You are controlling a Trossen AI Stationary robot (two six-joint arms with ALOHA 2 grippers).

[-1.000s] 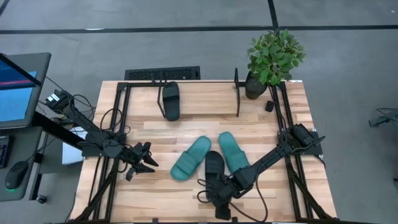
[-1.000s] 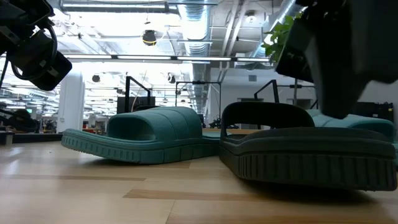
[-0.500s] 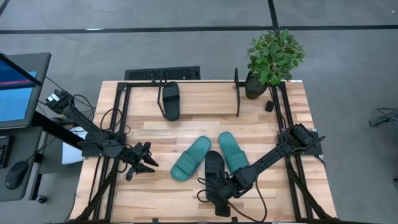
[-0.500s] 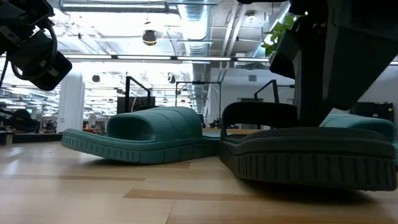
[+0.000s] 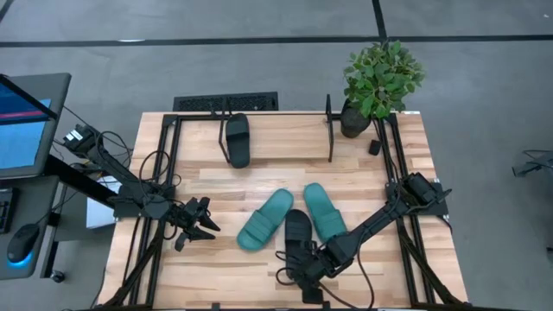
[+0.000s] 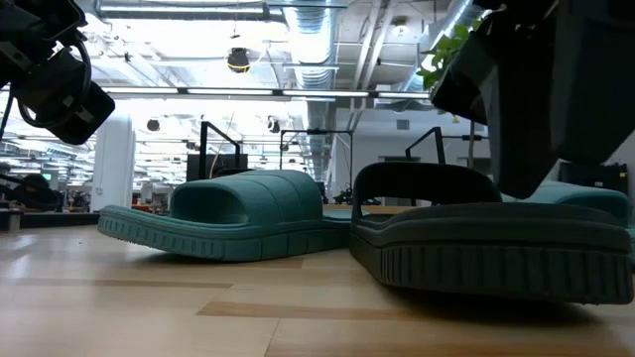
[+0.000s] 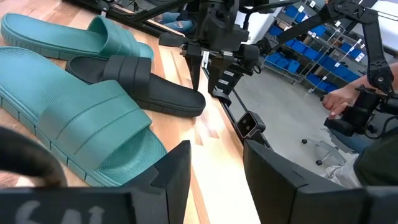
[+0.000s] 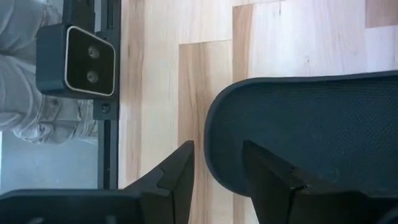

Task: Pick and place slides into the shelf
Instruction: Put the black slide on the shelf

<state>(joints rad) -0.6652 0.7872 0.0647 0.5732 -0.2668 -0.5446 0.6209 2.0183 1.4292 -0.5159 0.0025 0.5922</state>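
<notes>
A black slide (image 5: 297, 231) lies sole down at the table's near middle, between two teal slides (image 5: 265, 220) (image 5: 325, 210). A second black slide (image 5: 238, 140) rests on the shelf (image 5: 329, 130) at the far side. My right gripper (image 5: 302, 269) is open and points down over the near black slide's near end (image 8: 298, 124). One finger (image 8: 267, 177) stands over the sole and the other (image 8: 177, 180) beside the rim. In the low view it (image 6: 536, 109) stands just above the slide (image 6: 486, 233). My left gripper (image 5: 203, 226) is open and empty, left of the slides.
A potted plant (image 5: 380, 82) stands at the far right corner, with a small black item (image 5: 374, 147) near it. A camera block (image 8: 78, 59) sits at the near edge close to my right gripper. A person's hand (image 7: 339, 102) shows beyond the table.
My right gripper has shifted and turned slightly over the near end of the black slide. The slides have kept still.
</notes>
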